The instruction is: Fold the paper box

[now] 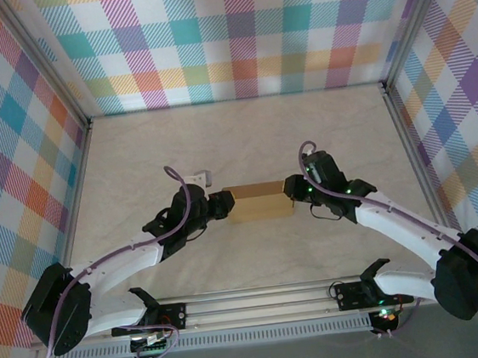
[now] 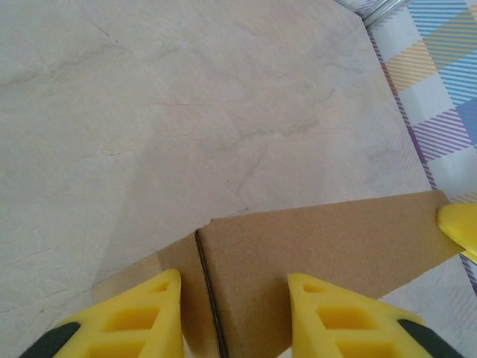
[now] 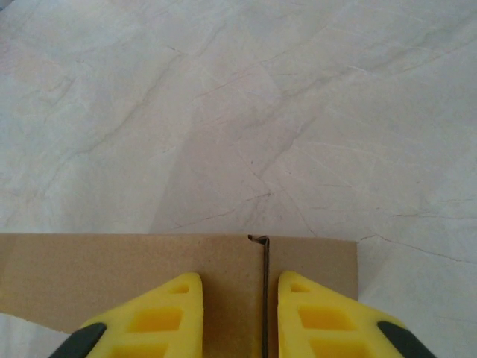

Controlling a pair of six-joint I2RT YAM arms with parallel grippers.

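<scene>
1. We find the paper box (image 1: pixel 260 201) held up over the middle of the table (image 1: pixel 243 136), its brown walls between the two arms.
2. The right gripper (image 3: pixel 238 313) sits at the box's right end, its jaws drawn close together and pinching the cardboard at a seam.
3. The left gripper (image 2: pixel 235 317) straddles a creased corner at the left end. Its jaws stand partly apart, and from this close angle we cannot tell whether they press the board or only frame it.
4. We judge the fold to be late: the walls look formed, and the ends are being secured.
5. Next we would press each end flap home, keeping the opposite end braced so the box does not slide.
</scene>
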